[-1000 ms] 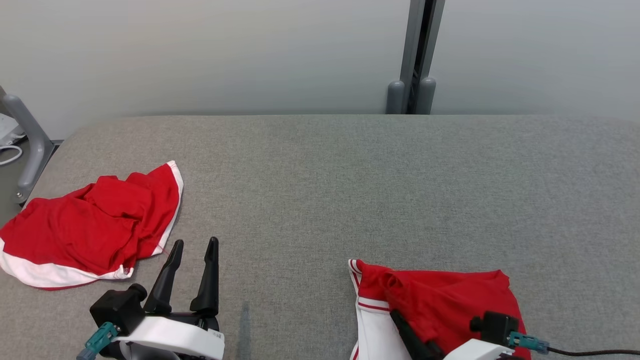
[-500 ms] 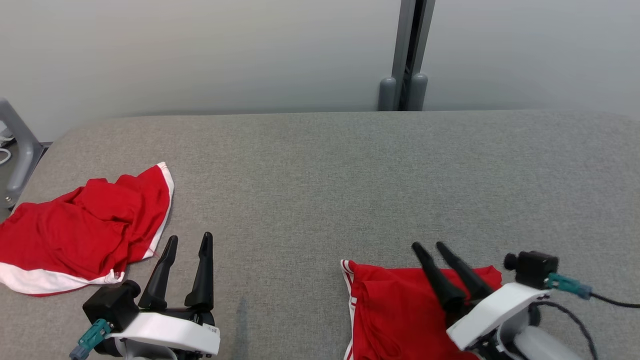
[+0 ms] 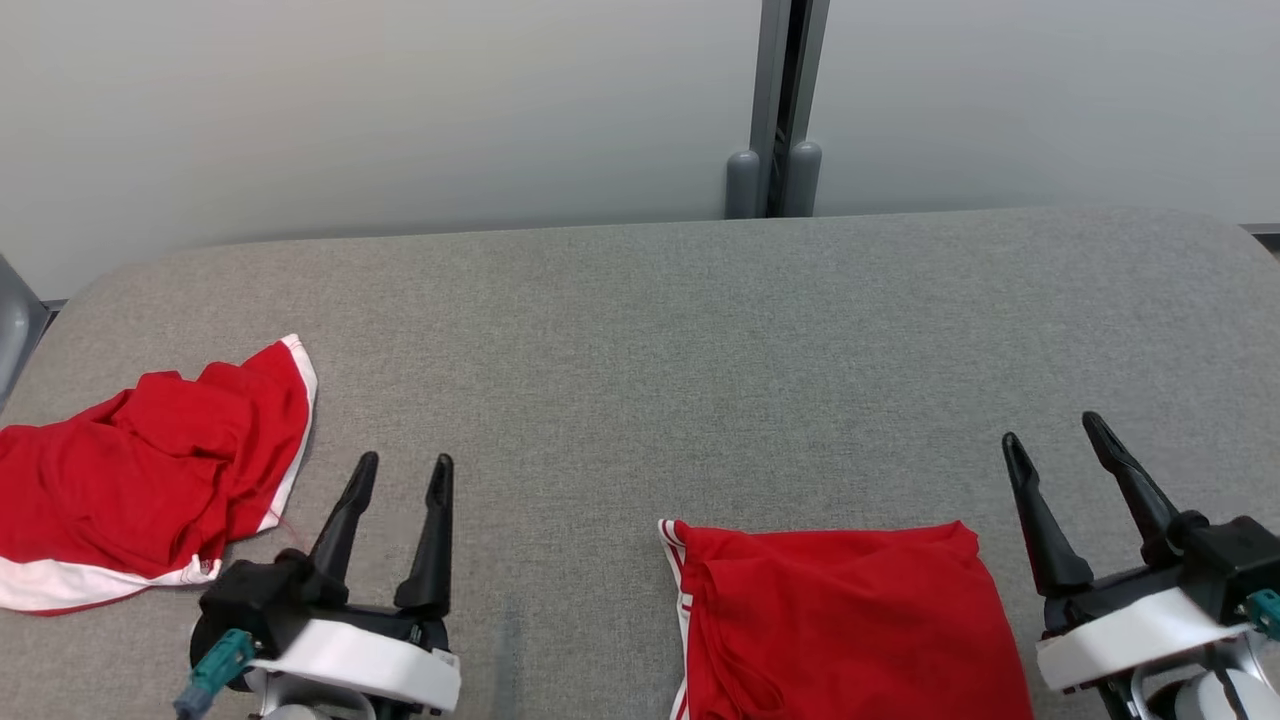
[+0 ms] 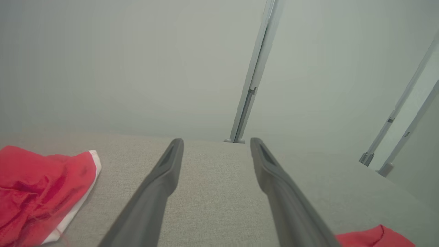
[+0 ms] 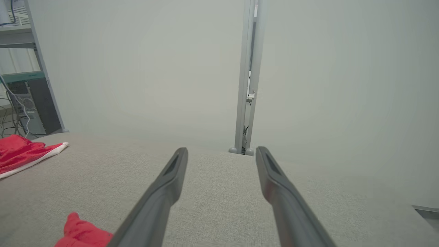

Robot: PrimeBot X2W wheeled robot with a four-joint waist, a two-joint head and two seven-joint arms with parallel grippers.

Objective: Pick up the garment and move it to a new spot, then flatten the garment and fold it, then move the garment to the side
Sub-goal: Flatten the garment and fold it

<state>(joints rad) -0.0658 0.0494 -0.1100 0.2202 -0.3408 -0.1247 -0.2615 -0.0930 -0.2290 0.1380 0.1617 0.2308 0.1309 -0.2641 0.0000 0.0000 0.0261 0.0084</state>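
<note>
Far left in your head view: crumpled garment (image 3: 140, 480), red with white trim, bunched near the left edge of the grey tabletop (image 3: 640, 330) and partly cut off by the frame. Just right of it is the left gripper (image 3: 405, 460), low in frame. Its fingers (image 3: 432, 540) are spread with nothing between them, and the tips are near the crumpled garment's hem but clear of it (left wrist view shows bare grey fabric in the gap). Mid-frame behind the tabletop, a grey post (image 3: 775, 110) runs up the pale wall. Below and slightly right of that is the folded garment (image 3: 840, 620), red with a white stripe down its left edge. It lies flat as a rough rectangle at the near edge of the tabletop, with its bottom out of frame. It is well apart from the crumpled one. Far right: right gripper (image 3: 1051, 430), just beside the folded garment's right edge and not touching it, fingers spread wide and empty. In your right wrist view, only a red corner of the folded garment shows at lower left, off to the side of the fingers.
</note>
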